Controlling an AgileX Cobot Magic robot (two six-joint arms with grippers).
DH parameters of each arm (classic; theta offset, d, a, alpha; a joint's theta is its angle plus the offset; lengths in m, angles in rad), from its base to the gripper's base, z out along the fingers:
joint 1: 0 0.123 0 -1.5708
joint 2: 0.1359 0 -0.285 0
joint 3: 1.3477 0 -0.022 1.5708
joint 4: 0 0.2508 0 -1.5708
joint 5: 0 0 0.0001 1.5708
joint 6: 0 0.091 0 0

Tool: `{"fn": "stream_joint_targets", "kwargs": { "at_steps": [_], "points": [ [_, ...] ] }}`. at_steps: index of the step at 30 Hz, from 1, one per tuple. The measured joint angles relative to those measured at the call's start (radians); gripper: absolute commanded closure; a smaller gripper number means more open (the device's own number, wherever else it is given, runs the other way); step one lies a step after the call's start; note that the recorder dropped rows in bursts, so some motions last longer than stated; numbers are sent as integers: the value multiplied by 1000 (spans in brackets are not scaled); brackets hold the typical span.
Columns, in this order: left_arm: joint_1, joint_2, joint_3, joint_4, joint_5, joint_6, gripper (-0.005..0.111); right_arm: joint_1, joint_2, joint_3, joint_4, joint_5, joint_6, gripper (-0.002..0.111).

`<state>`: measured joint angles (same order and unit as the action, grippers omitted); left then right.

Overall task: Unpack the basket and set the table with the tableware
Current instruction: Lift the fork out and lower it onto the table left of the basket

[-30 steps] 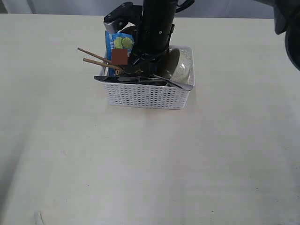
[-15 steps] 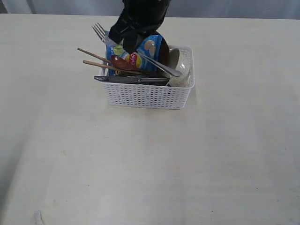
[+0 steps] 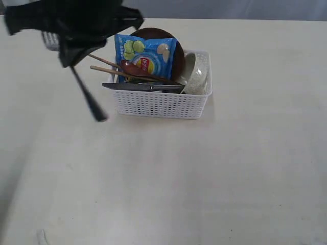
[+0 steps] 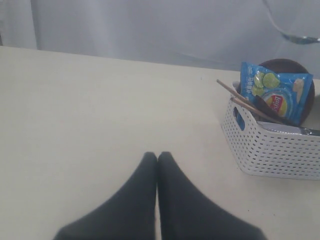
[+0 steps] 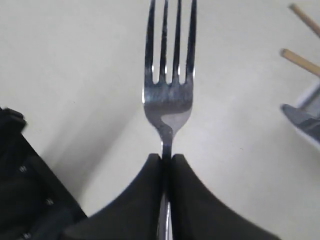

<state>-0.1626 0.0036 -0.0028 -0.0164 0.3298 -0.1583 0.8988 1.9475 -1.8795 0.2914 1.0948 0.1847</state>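
Fork (image 5: pixel 169 100) is clamped by its neck between the right gripper's (image 5: pixel 166 157) fingers and is held in the air beside the basket (image 3: pixel 161 104), past the chopstick (image 3: pixel 108 68) ends. The left gripper's (image 4: pixel 157 156) fingers are pressed together on nothing, off to the basket's side.

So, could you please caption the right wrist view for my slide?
Right pincer shut on the fork, tines out, over the table.

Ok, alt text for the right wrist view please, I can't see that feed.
The right gripper is shut on the neck of a steel fork, tines pointing away over the cream table. Two wooden chopstick ends and one end of a knife show at the frame's edge.
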Motion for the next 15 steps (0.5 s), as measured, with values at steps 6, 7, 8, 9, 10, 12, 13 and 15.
{"fn": "stream_joint_targets", "kwargs": {
  "at_steps": [6,7,8,9,10,12,13,15],
  "points": [
    [0,0,0,0,0,0,107,121,85,0,-158,-105,310,109],
    [0,0,0,0,0,0,107,127,107,0,-181,-107,363,109],
    [0,0,0,0,0,0,107,129,127,0,-193,-115,399,109],
    [0,0,0,0,0,0,107,129,151,0,-202,-124,437,109],
    [0,0,0,0,0,0,107,129,176,0,-206,-131,469,109],
    [0,0,0,0,0,0,107,129,216,0,-211,-139,519,109],
    [0,0,0,0,0,0,107,131,236,0,-216,-141,545,109],
    [0,0,0,0,0,0,107,133,269,0,-236,-143,593,109]
  ]
}}
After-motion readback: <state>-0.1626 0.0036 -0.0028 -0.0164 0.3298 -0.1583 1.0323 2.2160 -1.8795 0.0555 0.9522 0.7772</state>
